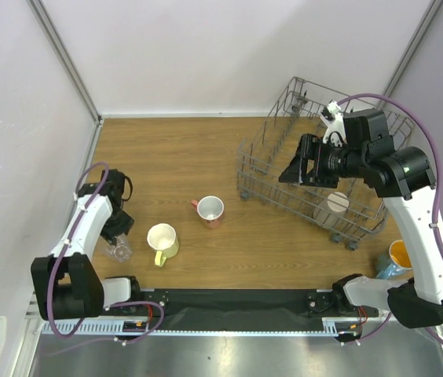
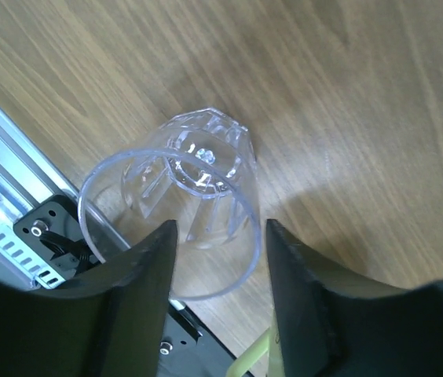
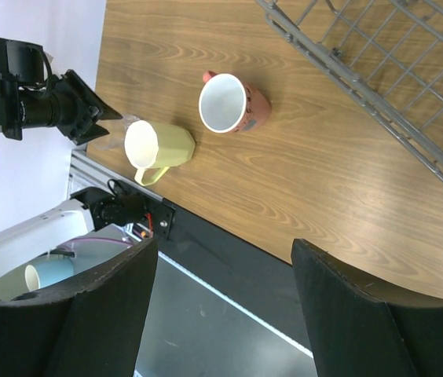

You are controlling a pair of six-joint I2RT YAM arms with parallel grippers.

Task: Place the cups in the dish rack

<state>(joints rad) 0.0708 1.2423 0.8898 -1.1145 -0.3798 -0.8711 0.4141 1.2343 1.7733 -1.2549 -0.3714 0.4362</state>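
Observation:
A small clear glass (image 2: 202, 169) stands upright on the wooden table, its rim between my left gripper's (image 2: 217, 239) open fingers; it shows faintly in the top view (image 1: 119, 250) below that gripper (image 1: 118, 229). The pale yellow mug (image 1: 162, 239) and the salmon-pink mug (image 1: 210, 210) stand mid-table and also show in the right wrist view (image 3: 162, 145) (image 3: 229, 104). The grey wire dish rack (image 1: 276, 161) sits at the right with a beige cup (image 1: 337, 203) inside. My right gripper (image 1: 294, 171) hangs open and empty above the rack. A blue tumbler (image 1: 386, 267) stands at the right edge.
The table's metal rail and black strip (image 1: 229, 302) run along the near edge, close to the glass. The yellow mug's handle (image 2: 257, 357) is just beside my left fingers. Walls close off the left and back.

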